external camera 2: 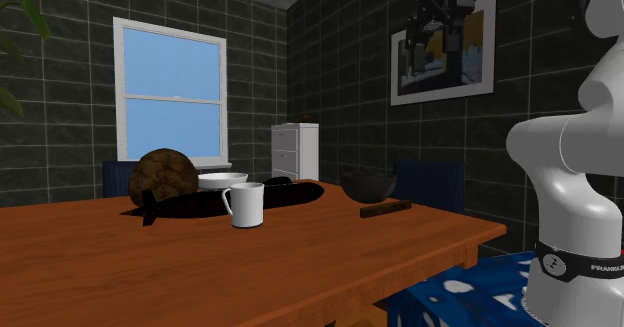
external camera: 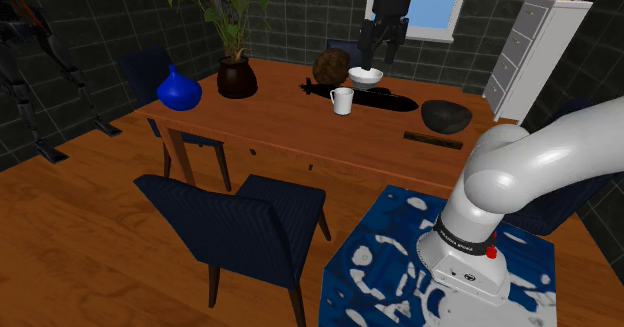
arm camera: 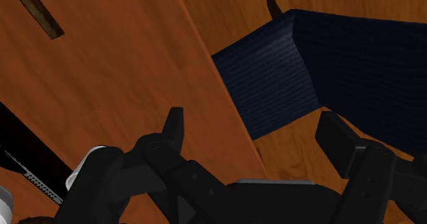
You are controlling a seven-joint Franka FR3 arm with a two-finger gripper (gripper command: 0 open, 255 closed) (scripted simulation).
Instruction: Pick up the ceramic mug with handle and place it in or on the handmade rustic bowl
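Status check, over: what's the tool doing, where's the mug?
Tool open, empty, high above the table. White mug upright on table, untouched. Long black object lies close by it.

A bright blue window [external camera 2: 168,93] at 10 o'clock in the second exterior view stands against dim, dark walls [external camera 2: 330,65]; the table [external camera 2: 200,265] is evenly lit, the white arm [external camera: 540,165] softly shaded, edges sharp throughout.

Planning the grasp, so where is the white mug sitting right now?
In the shoulder view the white mug stands upright on the wooden table, just in front of the long black object, with the white bowl behind that.
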